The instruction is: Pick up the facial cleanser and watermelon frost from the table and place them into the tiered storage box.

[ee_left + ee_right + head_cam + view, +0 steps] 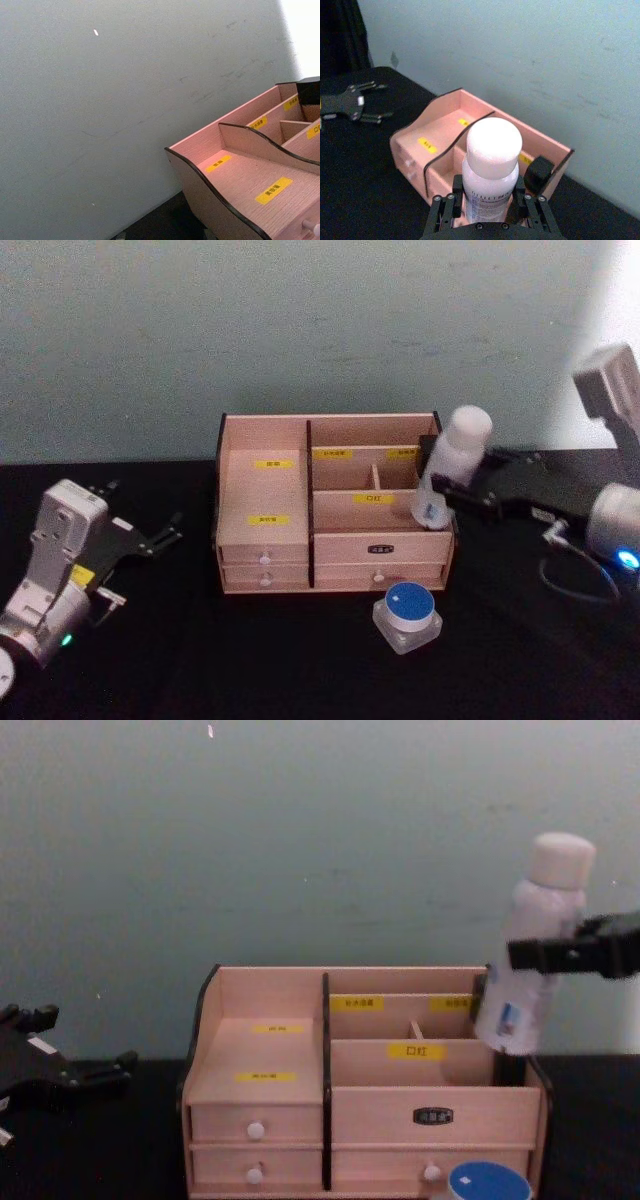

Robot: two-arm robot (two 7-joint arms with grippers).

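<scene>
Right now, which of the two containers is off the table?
The white-capped bottle, held by the right gripper above the storage box's right end. The blue-lidded jar sits on the table in front of the box. The left gripper idles at left.

Tiered storage box (262, 490) is pale wood, matt with visible grain, dark smooth trim on the edges, yellow paper-ish labels and 3 smooth white knobs. White bottle (462, 445) is smooth plastic with a slight sheen. Blue-lidded jar (407, 617) looks like frosted see-through plastic. Desk (150, 640) is matt black, kinda cloth-like. Wall (300, 330) is matt paint, a bit scuffed.
</scene>
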